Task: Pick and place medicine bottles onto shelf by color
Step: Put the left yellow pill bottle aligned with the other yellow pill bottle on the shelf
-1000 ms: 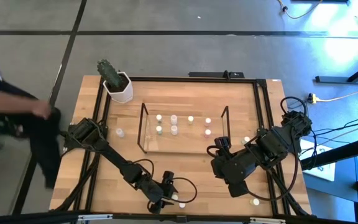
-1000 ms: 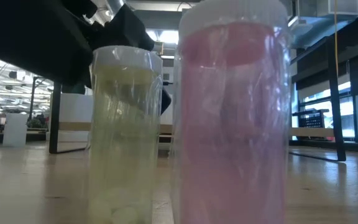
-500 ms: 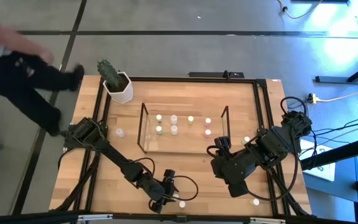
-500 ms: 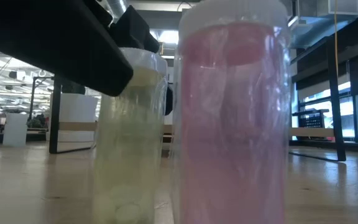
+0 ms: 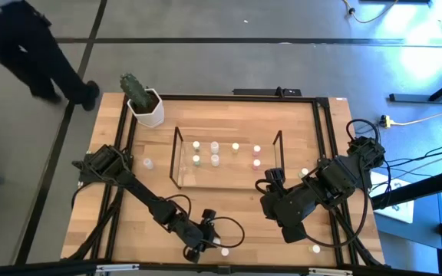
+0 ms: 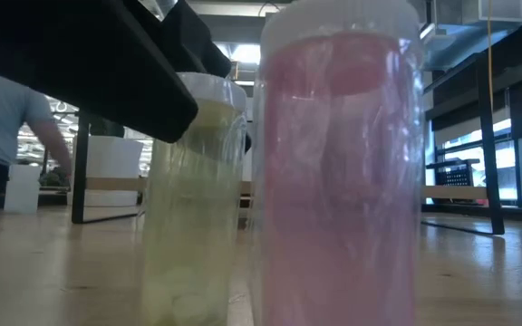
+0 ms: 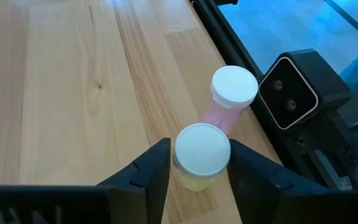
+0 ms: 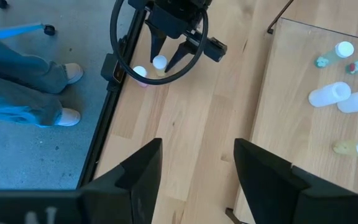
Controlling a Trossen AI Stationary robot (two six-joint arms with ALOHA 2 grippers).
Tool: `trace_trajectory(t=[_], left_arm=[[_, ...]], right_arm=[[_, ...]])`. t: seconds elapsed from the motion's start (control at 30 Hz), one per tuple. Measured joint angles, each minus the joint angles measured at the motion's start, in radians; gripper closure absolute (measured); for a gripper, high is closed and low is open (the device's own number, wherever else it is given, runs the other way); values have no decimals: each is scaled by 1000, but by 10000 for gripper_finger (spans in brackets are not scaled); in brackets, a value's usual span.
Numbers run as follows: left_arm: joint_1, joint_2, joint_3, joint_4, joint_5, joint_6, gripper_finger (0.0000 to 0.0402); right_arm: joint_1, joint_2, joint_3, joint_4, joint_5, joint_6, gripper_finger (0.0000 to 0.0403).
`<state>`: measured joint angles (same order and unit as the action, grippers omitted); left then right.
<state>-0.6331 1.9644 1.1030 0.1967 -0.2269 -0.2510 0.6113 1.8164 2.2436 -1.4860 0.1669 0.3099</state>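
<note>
1. Where the counter [image 5: 229, 207] nears its front edge, we see the left gripper [image 7: 199, 163] set around a yellowish bottle [image 7: 199, 157]; its jaws flank the white cap closely, but we cannot tell whether they press it.
2. A pink bottle [image 7: 227, 98] stands just beside the yellowish one, nearer the edge.
3. The right gripper [image 8: 197, 163] hovers over bare wood in front of the shelf [image 5: 225, 161], near its right end, jaws wide and holding nothing.
4. Several bottles stand inside the shelf.
5. A person [image 5: 21, 46] walks past the far left corner.
</note>
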Motion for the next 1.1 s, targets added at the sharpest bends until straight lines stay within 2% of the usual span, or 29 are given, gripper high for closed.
trace_trajectory(t=[0.33,0.9,1.1], left_arm=[[0,0,0,0,0,-1,284],[0,-2,0,0,0,-35,285],[0,-48,0,-7,-12,-30,285]], right_arm=[[0,0,0,0,0,0,202],[0,0,0,0,-1,0,202],[0,0,0,-1,-1,0,202]])
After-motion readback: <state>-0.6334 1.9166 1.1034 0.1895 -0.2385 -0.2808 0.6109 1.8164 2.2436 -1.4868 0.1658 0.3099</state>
